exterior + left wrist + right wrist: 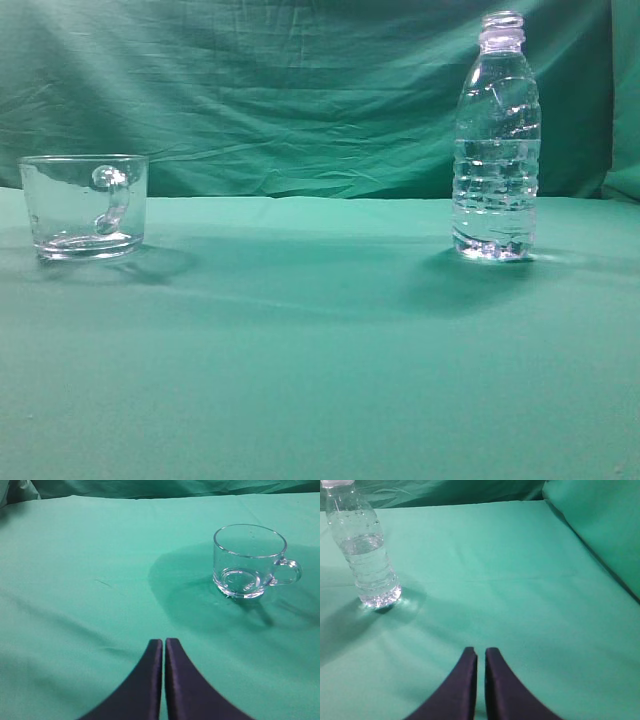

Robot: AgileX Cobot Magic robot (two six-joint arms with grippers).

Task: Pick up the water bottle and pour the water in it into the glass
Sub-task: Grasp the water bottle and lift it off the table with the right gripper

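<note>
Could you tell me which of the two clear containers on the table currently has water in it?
The water bottle, standing uncapped at the right, is roughly half full; the handled glass on the left is empty.

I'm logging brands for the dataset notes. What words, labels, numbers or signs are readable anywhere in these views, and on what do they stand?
No readable text in any view.
Tall clear ribbed plastic water bottle: no label, no print, no cap.
Short clear glass mug with a curved handle: plain, no markings.
Green cloth on the table and behind it: no print.
Dark left gripper and right gripper: no lettering visible.
</note>
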